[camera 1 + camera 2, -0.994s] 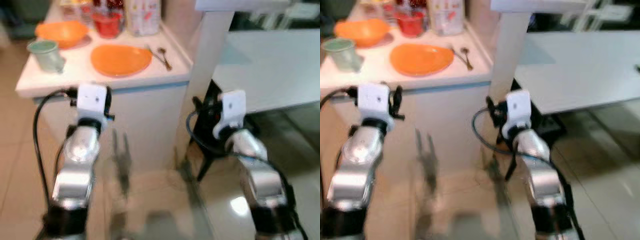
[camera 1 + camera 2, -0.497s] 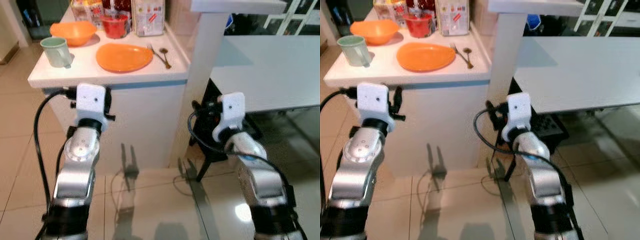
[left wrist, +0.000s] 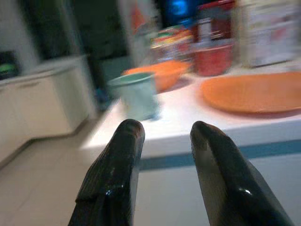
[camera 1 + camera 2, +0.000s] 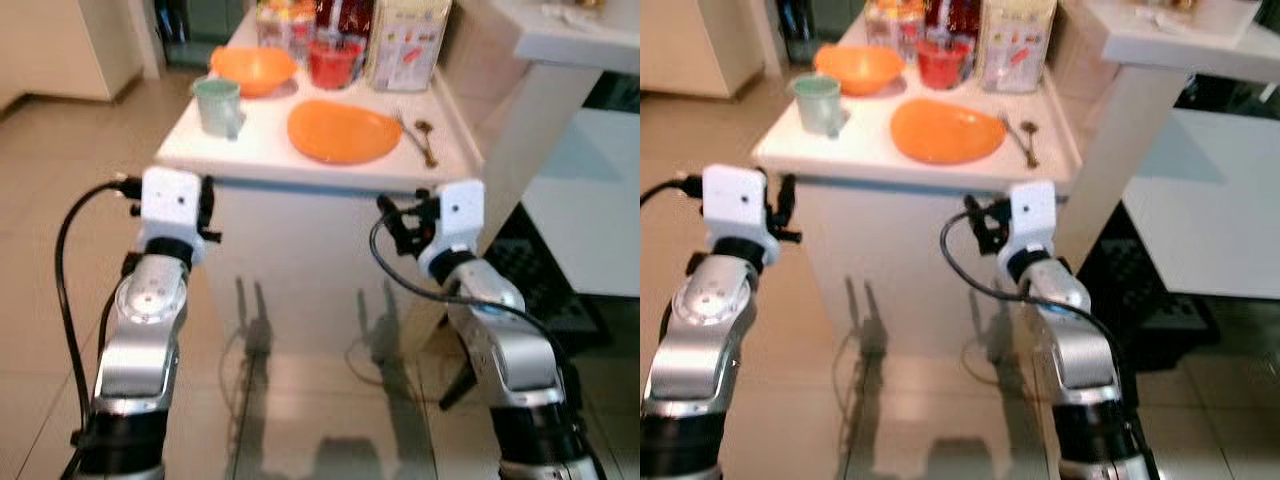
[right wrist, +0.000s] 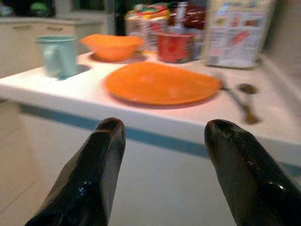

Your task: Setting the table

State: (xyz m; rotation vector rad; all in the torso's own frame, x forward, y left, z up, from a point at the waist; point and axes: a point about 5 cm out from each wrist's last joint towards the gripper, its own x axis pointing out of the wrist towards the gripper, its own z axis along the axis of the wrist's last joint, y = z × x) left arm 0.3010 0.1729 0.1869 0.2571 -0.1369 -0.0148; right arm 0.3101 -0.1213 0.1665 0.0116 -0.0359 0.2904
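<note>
Compared with the earlier frame, the white counter (image 4: 320, 165) sits centred ahead. Left gripper (image 3: 162, 134) and right gripper (image 5: 162, 129), both spread and empty, hover short of its edge. Orange plate (image 4: 343, 131) lies mid-counter; approach squarely, raising arms first. Glossy tiled floor (image 4: 310, 400) surrounds.

Two silver arms with white boxy wrist blocks, looping black cables, glossy black claw fingers (image 5: 89, 183).

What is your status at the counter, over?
Left tool and right tool open, empty, short of the counter. Orange plate, green mug, fork and spoon untouched. Nothing in the way.
</note>
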